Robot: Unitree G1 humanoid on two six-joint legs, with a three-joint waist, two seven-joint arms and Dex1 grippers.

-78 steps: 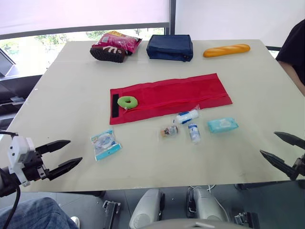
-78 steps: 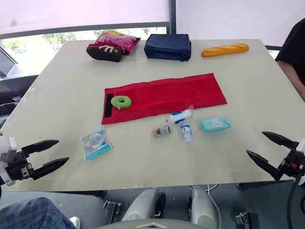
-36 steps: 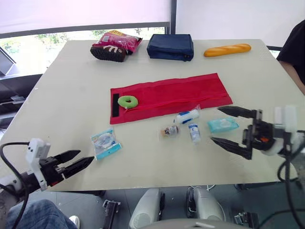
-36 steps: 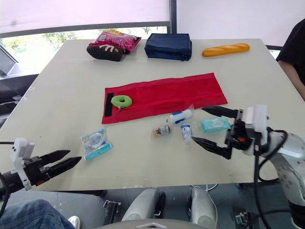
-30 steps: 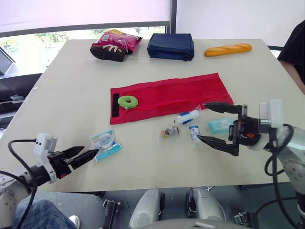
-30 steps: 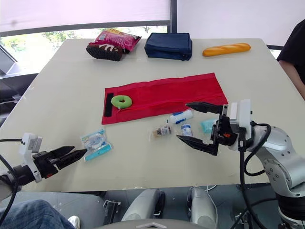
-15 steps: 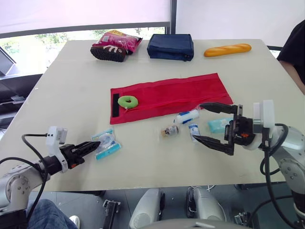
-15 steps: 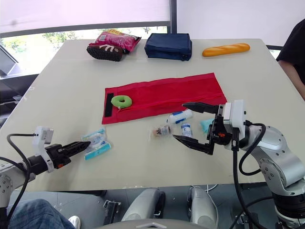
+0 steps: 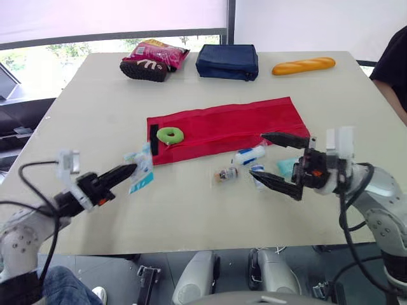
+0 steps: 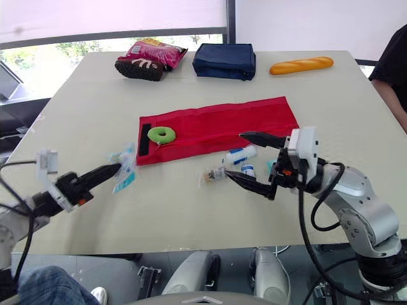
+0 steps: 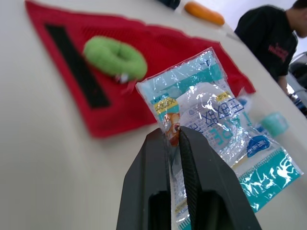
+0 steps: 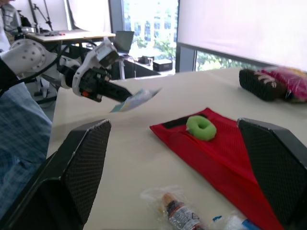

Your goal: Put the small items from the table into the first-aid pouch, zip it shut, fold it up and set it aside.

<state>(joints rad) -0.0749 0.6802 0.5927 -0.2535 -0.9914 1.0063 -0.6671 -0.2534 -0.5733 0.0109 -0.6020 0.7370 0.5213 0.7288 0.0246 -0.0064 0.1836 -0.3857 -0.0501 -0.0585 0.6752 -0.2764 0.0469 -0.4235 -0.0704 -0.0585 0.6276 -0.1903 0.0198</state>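
Observation:
The red mesh pouch [image 9: 229,127] lies flat and unfolded mid-table with a green ring [image 9: 170,135] on its left end. My left gripper [image 9: 130,169] is shut on one corner of a clear and teal packet [image 9: 141,168], held above the table just left of the pouch; the left wrist view shows the packet [image 11: 211,120] pinched between the fingers. My right gripper [image 9: 257,154] stands open over a white tube [image 9: 249,154] and a small white bottle [image 9: 257,170]. A small brown bottle [image 9: 226,173] lies beside them. The teal wipes pack [image 9: 286,166] is partly hidden behind the right fingers.
Along the far edge sit a pink snack bag with a brown item [image 9: 152,60], a navy bag [image 9: 227,61] and a bread loaf [image 9: 303,66]. A person in black [image 9: 394,63] stands at the right edge of the table.
My left gripper closed on the packet, lifted it and carried it toward the pouch's left end. The right gripper slid left over the small items, staying open.

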